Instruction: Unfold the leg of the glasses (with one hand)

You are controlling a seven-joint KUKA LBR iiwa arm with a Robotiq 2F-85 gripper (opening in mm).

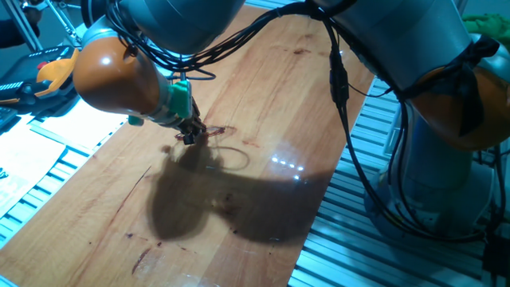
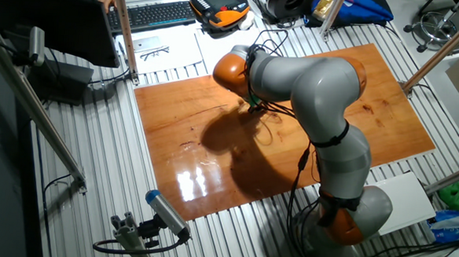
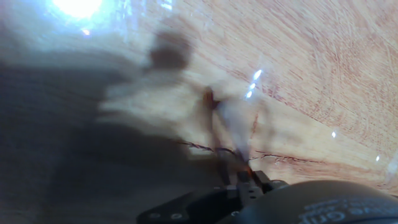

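Judged the glasses featherlight, springy, fragile; best pinched at a wire leg just beside the gripper; could not tell whether clenched

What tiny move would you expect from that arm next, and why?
Probably a short, slow sideways sweep that swings the wire leg outward. The gripper is down at the tabletop, right at the glasses. The hand view is too blurred to show whether it has hold of the leg.
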